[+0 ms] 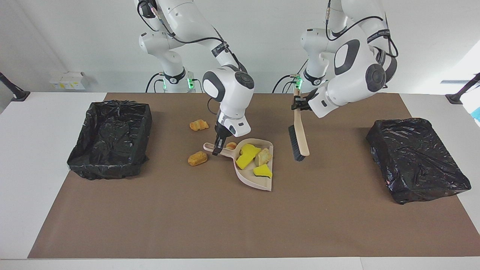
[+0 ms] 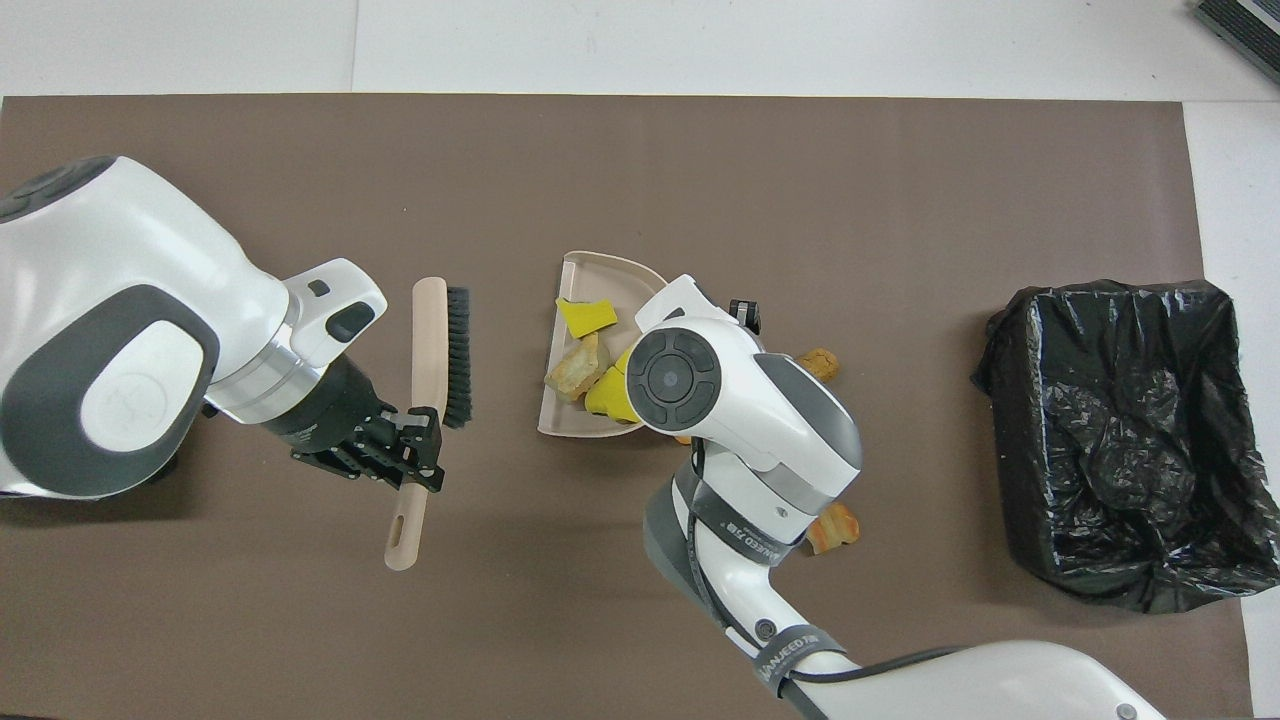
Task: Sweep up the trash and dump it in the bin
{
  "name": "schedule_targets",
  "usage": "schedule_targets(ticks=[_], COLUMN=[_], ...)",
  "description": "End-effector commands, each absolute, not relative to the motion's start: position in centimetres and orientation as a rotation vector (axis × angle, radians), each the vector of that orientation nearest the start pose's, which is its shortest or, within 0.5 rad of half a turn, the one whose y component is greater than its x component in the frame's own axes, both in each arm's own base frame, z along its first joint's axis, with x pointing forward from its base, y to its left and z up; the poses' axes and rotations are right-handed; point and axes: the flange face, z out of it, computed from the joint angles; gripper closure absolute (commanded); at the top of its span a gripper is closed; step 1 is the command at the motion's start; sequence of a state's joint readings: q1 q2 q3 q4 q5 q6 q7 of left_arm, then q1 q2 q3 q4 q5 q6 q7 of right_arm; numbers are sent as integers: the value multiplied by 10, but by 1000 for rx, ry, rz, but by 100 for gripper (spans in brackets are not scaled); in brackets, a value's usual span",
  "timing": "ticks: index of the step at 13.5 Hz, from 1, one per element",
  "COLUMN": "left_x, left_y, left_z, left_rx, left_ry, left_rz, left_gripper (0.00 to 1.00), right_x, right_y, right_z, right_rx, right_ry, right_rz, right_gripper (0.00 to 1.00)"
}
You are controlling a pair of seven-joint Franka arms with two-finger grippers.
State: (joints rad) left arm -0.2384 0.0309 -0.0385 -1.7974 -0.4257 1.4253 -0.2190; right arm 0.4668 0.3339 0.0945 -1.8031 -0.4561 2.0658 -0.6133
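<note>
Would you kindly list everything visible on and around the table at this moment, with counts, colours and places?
Dustpan: one, beige, mid-table on the brown mat.
Trash in the dustpan: three yellow wedges, one tan lump.
Loose trash: three tan-orange lumps, on the mat beside the dustpan's handle.
Brush: one, beige with black bristles, held up over the mat.
Bins: two, black-lined, one at each end of the table.
Right gripper: shut on the dustpan's handle.
Left gripper: shut on the brush's handle.
</note>
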Motion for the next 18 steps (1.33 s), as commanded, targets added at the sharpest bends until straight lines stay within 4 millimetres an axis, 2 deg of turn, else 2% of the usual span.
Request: schedule_targets(ticks=[1, 3, 4, 5, 6, 8, 10, 11, 12, 13, 14, 16, 18], left_x=[474, 477, 473, 467, 461, 439, 421, 410, 400, 388, 381, 366, 350], left_y=[-173, -153, -146, -145, -153, -194, -232, -253, -277, -299, -305, -316, -326], left_z=[516, 514, 509, 507, 499, 487, 471, 457, 444, 423, 413, 403, 380], left_rx=[-3209, -3161, -3152, -3165, -3174, -3165, -3147, -3136, -3132, -3123, -3128, -3119, -3132], left_ry=[-97, -118, -124, -83, -31, 78, 135, 112, 113, 104, 105, 142, 144], left_rz=[850, 815, 825, 801, 780, 736, 703, 682, 647, 633, 622, 650, 640], left_gripper=[100, 100, 100, 100, 100, 100, 100, 100, 100, 100, 100, 100, 100], right_x=[559, 560, 562, 564, 564, 563, 560, 562, 569, 573, 575, 582, 587], right_y=[297, 288, 276, 265, 252, 236, 234, 231, 218, 208, 203, 175, 147], right_z=[386, 410, 423, 436, 448, 461, 457, 456, 456, 457, 458, 464, 478], right_rx=[-2670, -2591, -2563, -2544, -2532, -2529, -2509, -2503, -2490, -2458, -2417, -2365, -2313], right_ry=[-2218, -2224, -2249, -2278, -2298, -2306, -2231, -2225, -2237, -2261, -2291, -2341, -2379], right_rz=[54, 16, 16, 10, 26, 38, 4, -7, -14, -31, -30, -18, -30], right_gripper=[100, 100, 100, 100, 100, 100, 100, 100, 100, 100, 100, 100, 100])
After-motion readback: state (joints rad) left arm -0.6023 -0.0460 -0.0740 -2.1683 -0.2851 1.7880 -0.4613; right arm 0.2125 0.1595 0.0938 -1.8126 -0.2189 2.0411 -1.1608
